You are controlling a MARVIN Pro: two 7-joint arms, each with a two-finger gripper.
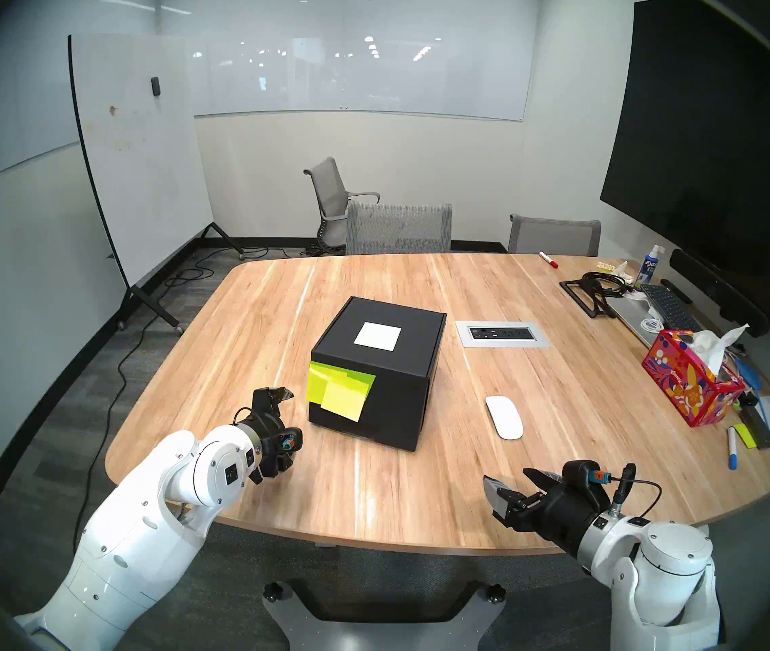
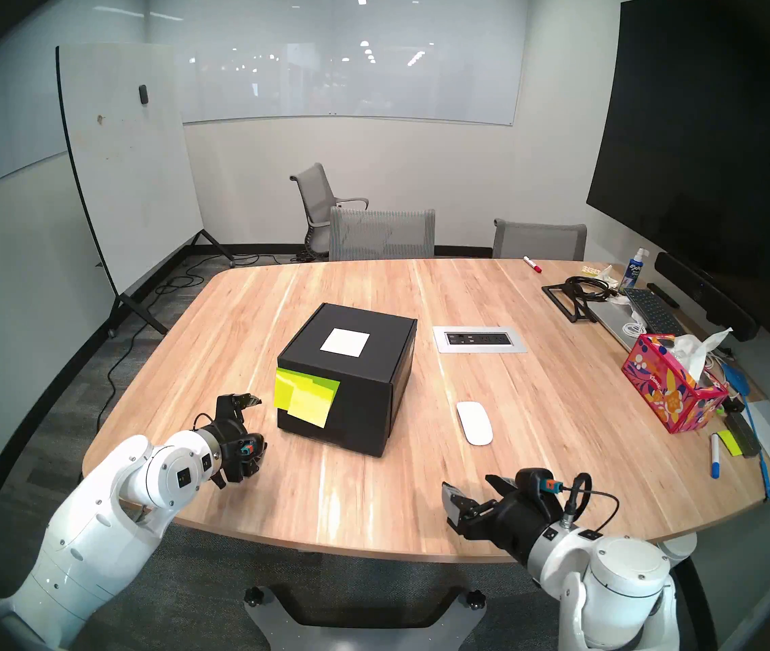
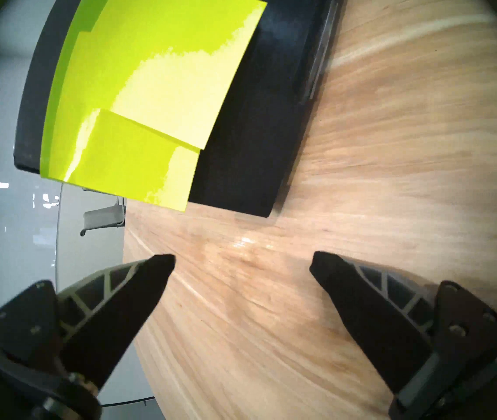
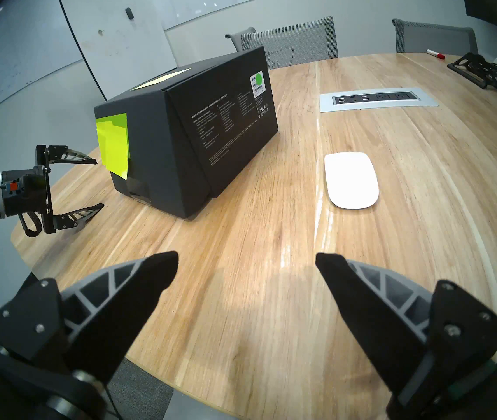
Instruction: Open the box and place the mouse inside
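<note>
Hiding its inside, the shut box [image 1: 388, 354] faces both hands [image 4: 98, 183] [image 4: 246, 266], fingers apart.

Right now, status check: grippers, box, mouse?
Left gripper open, just short of the sticky notes. Right gripper open, empty. Box shut; mouse on table beside it, path clear.

On the worktop [image 1: 280, 335] stand one black box [image 1: 388, 354] bearing one white label [image 1: 377, 336], one white mouse [image 1: 504, 417], one red tissue box [image 1: 683, 382], with three grey chairs behind and two grippers: left gripper [image 4: 97, 184], right gripper [image 4: 246, 260].
</note>
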